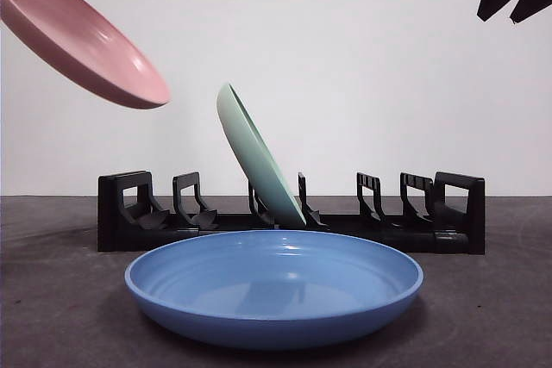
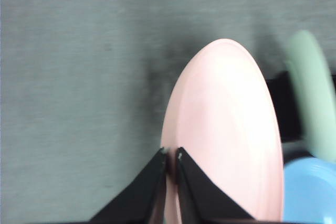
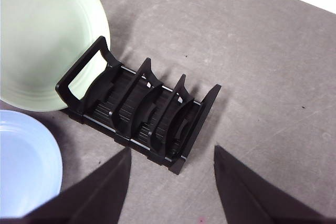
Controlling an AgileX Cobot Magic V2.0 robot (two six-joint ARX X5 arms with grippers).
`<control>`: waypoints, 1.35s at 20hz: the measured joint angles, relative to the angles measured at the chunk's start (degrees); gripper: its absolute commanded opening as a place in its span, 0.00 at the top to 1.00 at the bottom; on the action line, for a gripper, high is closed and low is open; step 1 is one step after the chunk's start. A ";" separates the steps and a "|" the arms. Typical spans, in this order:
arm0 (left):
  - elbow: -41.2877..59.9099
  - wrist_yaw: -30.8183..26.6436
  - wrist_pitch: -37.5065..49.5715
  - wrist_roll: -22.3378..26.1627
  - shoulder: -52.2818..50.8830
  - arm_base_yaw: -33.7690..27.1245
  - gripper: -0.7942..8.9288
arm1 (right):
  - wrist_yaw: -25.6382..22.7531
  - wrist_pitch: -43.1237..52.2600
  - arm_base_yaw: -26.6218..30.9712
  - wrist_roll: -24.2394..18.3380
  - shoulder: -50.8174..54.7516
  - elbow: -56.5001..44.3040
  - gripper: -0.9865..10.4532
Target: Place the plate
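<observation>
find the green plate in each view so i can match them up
Front view: green plate leans in the middle of the black rack, behind the blue plate.
Left wrist view: blurred, at the right edge.
Right wrist view: top left corner.
Shared landmark: the blue plate beside it.

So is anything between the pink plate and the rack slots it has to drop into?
Nothing visible. The left pincer holds the pink plate in the air above the rack's free end slots; the green plate leans mid-rack.
</observation>
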State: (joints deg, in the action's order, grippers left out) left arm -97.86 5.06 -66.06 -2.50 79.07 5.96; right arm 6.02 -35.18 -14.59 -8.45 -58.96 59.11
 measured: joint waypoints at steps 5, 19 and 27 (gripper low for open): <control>14.43 3.87 3.65 -0.04 -12.17 -1.11 0.90 | 0.00 0.00 0.00 0.00 0.00 0.00 0.70; 44.83 19.45 16.65 -11.28 -27.96 -1.16 0.90 | 0.00 -1.33 0.00 0.22 0.00 0.00 0.70; 53.09 20.39 24.85 -16.98 -28.04 3.56 0.90 | 0.00 -1.33 0.00 0.37 0.00 0.00 0.70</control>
State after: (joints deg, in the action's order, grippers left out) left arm -44.77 25.45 -41.21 -19.49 51.03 9.52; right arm 6.02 -36.51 -14.59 -8.08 -58.96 59.11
